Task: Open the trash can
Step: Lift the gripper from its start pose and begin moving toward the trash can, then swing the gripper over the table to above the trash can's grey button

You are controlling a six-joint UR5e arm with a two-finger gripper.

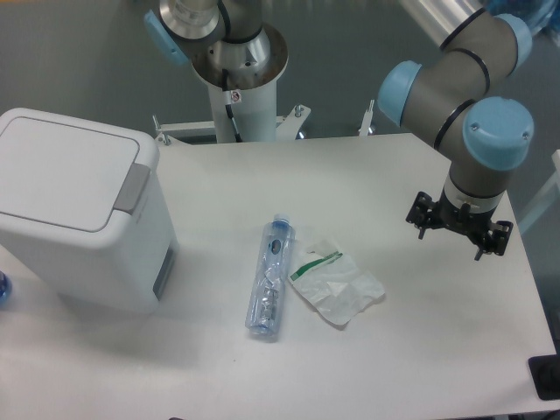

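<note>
Nearest the camera, a clear plastic water bottle with a blue cap (270, 280) lies on its side on the white counter (420, 350), and just beside it sits a crumpled white plastic wrapper with a green stripe (336, 285). Both lie between the arm and its target, so a low sweep across could knock the bottle rolling or drag the wrapper along (a higher path would likely avoid that).

Over on the left edge of the counter stands the large white boxy plastic trash can (83, 206), lid flat and shut, its grey push-tab (133, 188) at the lid edge facing the middle of the counter. That tab is a small target: a press that lands off it onto the lid, or comes in at an angle, could simply shove the whole bin sideways toward the counter's edge instead of releasing the lid.

Farther back on the right, the grey-and-blue jointed robot arm (455, 79) bends down from the top corner, wrist pointing straight down. Its black pincer (458, 229) hangs above the counter, well apart from the trash can, holding nothing; how wide the fingers stand cannot be told from this angle.
</note>
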